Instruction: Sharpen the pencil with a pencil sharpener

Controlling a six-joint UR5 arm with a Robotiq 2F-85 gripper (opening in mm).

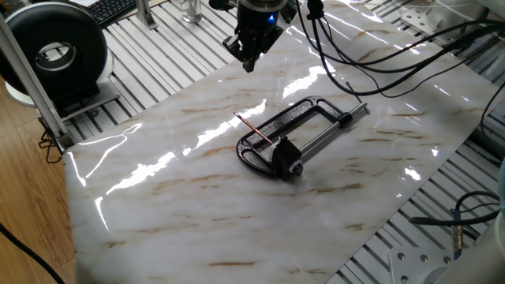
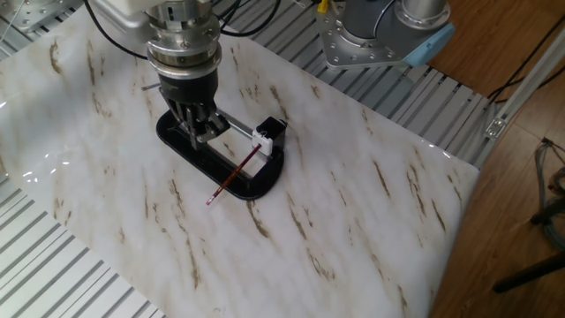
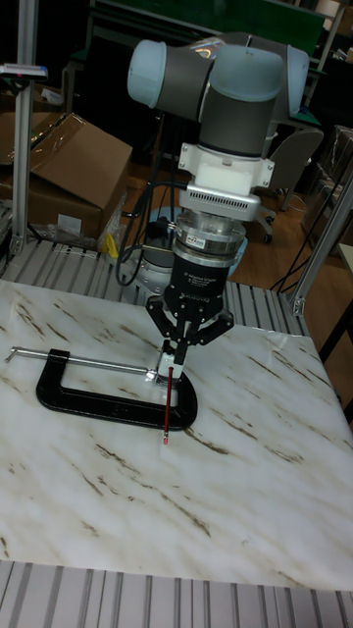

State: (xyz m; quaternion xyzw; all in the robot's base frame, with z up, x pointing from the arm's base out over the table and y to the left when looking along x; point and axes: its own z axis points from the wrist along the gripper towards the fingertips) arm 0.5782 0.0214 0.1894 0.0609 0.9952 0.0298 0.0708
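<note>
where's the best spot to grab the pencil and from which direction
Probably the free shaft of the pencil, between its pale end and the clamp frame, coming straight down with the fingers across it. Its other end sits in the pencil sharpener, and it looks tilted, resting on the frame. The gripper is shut above.

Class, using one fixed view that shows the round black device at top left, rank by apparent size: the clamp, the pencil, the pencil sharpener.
1. Clamp, clearly largest.
2. Pencil, long but very thin.
3. Pencil sharpener, shorter than the pencil though bulkier, so these two are close.
</note>
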